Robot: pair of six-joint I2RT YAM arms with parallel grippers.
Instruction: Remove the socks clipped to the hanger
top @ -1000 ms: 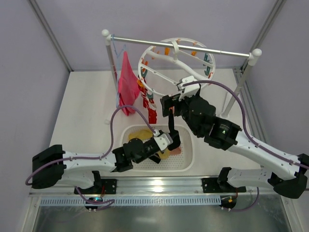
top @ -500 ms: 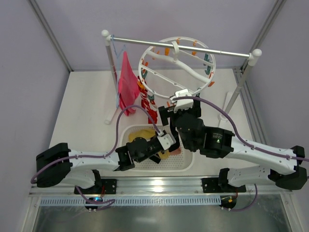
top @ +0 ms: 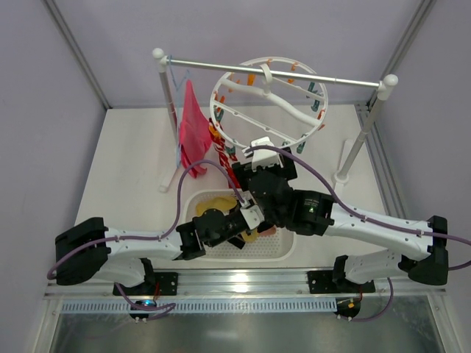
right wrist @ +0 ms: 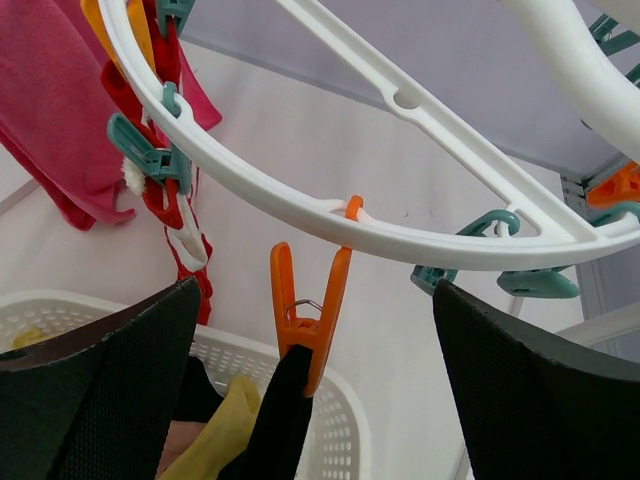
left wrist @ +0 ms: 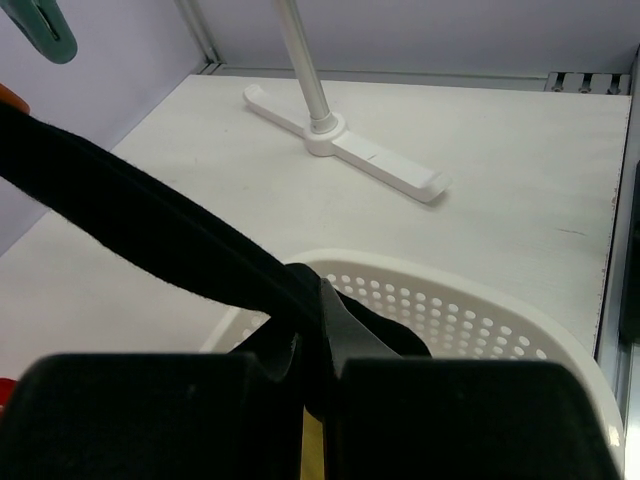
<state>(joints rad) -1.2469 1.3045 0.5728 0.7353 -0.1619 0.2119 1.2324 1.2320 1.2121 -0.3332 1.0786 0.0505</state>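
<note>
**One black sock (left wrist: 150, 225) held at both ends**

The left wrist view shows the lower end. The left gripper (left wrist: 320, 310) has its jaws pressed together on the sock, which runs as a taut dark band up and to the left until it leaves the picture. Past the fingers are the perforated rim of the white basket (left wrist: 450, 285) and the foot of the rack (left wrist: 345, 145), standing on the table (left wrist: 520, 180). The top of the sock is out of this view.

The right wrist view shows the upper end. The sock hangs from an orange clip (right wrist: 310, 315) on the near edge of the hanger (right wrist: 400, 235). The right gripper (right wrist: 315, 290) is spread wide, with one finger on each side of that clip and neither touching it. Further left along the ring, teal clips (right wrist: 145, 150) hold a red-and-white striped sock (right wrist: 185, 225), with the magenta cloth (right wrist: 50, 110) behind it. A yellow sock (right wrist: 225, 420) lies in the basket below.

The top view shows only the layout. The hanger hooks over the rack's metal bar at the back, tilted, and both arms crowd together under its near edge, above the basket. The wrists hide the fingers here, so neither grip can be read from above.
</note>
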